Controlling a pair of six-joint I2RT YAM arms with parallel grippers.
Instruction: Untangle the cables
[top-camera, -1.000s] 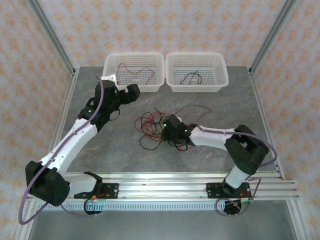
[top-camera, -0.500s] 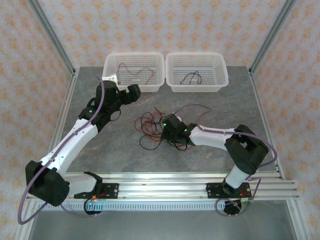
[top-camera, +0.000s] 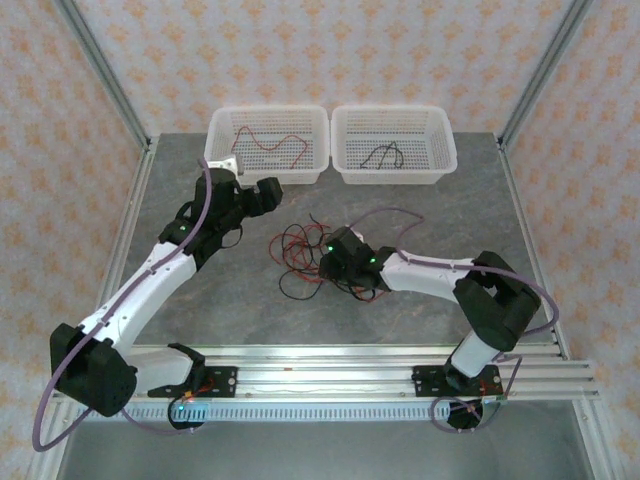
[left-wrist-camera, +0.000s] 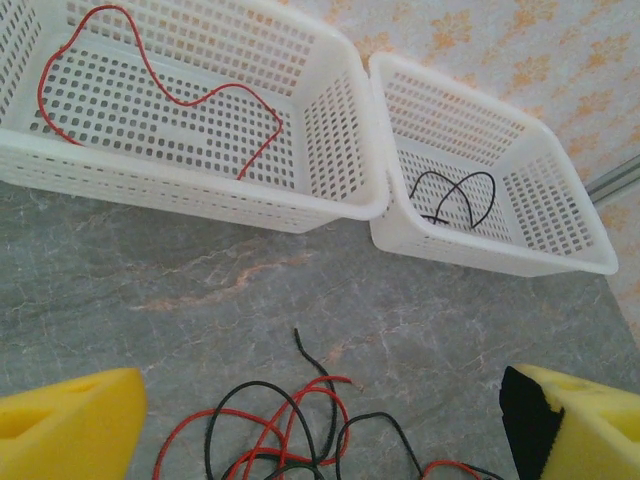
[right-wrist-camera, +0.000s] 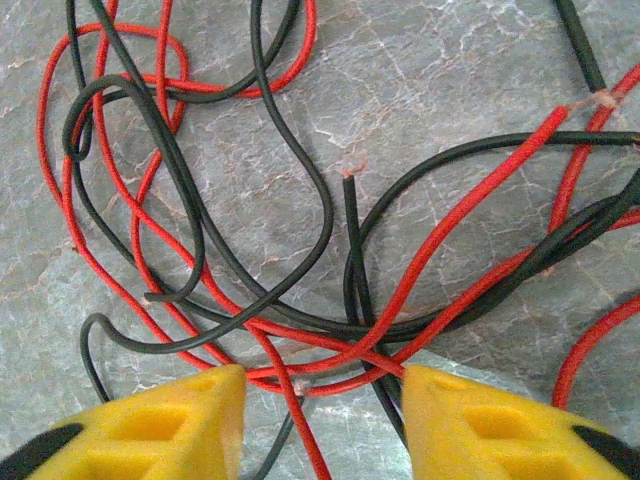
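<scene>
Risk imo: the right gripper (right-wrist-camera: 322, 400) sits low over the cables (top-camera: 303, 255), a red/black clump in the middle of the table (top-camera: 230, 300), w/ several strands crossing btwn its pads at once. If it closes right here it'll prob pinch two or three together. A pull would then drag the whole clump or cinch the knot tighter instead of freeing one strand. Its pads stand partway apart, straddling strands but clamping nothing afaict. The left gripper (left-wrist-camera: 320, 430) is spread wide and empty, hovering near the baskets (left-wrist-camera: 370, 205), which have one red and one black piece inside.
</scene>
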